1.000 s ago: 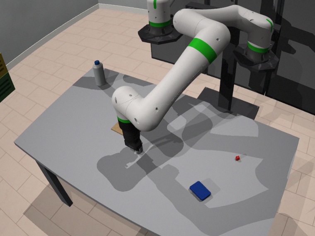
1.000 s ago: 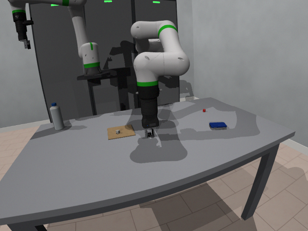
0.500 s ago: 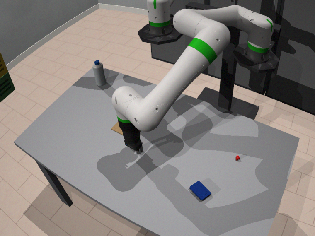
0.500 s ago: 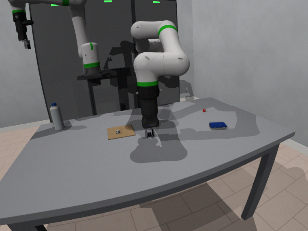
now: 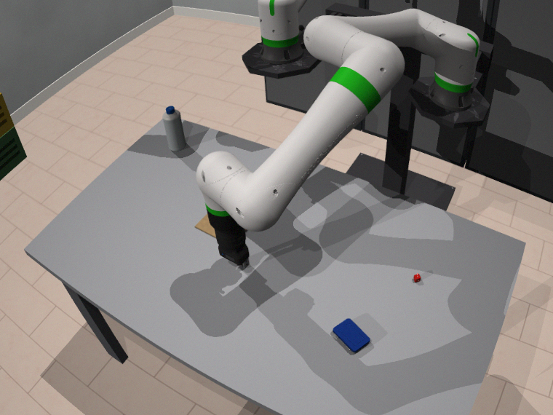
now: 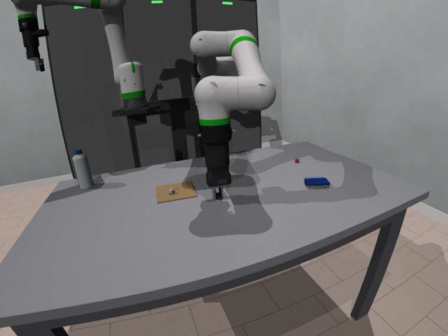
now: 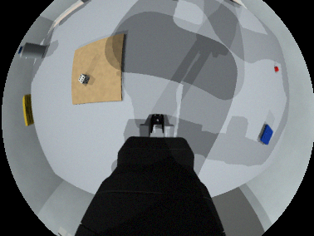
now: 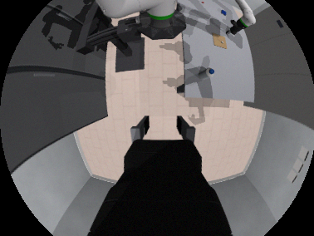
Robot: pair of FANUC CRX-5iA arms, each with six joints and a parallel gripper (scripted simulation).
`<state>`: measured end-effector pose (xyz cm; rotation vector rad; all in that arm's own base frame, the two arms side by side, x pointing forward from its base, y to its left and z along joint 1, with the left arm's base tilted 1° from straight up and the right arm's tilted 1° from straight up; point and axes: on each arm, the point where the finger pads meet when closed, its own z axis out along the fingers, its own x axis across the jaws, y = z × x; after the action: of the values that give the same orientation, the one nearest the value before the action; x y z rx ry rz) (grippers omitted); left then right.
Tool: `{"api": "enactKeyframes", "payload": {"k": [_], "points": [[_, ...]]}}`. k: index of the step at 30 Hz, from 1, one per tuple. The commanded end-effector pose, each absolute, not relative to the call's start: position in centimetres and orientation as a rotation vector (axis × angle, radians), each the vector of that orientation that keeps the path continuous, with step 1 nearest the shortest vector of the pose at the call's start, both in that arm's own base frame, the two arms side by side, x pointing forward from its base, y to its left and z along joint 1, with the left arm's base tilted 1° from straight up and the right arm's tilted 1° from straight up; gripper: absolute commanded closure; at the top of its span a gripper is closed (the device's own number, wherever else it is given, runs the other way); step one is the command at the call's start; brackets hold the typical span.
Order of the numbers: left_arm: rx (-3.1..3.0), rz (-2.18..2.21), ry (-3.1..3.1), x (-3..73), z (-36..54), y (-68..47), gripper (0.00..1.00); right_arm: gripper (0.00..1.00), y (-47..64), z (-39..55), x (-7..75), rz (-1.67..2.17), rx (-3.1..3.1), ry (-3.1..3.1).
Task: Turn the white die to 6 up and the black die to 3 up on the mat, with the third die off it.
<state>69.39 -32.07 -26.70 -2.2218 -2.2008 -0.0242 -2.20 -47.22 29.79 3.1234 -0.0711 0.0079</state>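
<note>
We see the white die [image 6: 171, 191] [image 7: 84, 78] resting on the mat [image 5: 203, 226] [image 6: 184, 193] [image 7: 104, 62] [image 8: 218, 38]. Beside the mat, the left gripper [image 5: 242, 264] [image 6: 218, 197] [image 7: 157, 120] [image 8: 227, 33] points down, its jaws narrow around what looks to us like the black die [image 6: 218, 194] [image 7: 158, 119], though it is small and dark. The right gripper [image 6: 39, 65] [image 8: 163, 121] hangs wide, well apart from the table [image 5: 147, 232] [image 6: 144, 231] [image 7: 62, 137] [image 8: 233, 79]. Our top view hides the white die; the exterior shows it.
</note>
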Motion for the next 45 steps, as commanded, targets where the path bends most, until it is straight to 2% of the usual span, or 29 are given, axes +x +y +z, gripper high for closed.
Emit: {"api": "enactKeyframes", "payload": {"k": [1, 32, 45], "points": [[-2.224, -0.026, -2.203, 69.5, -26.5, -32.1, 0.66, 0.0, -47.2, 29.9, -2.2, 0.007, 3.121, -0.071], [-2.224, -0.026, -2.203, 69.5, -25.6, -32.2, 0.66, 0.0, -47.2, 29.9, -2.2, 0.007, 3.121, -0.071], [-2.224, -0.026, -2.203, 69.5, -17.2, -32.3, 0.66, 0.0, -47.2, 29.9, -2.2, 0.007, 3.121, -0.071]]}}
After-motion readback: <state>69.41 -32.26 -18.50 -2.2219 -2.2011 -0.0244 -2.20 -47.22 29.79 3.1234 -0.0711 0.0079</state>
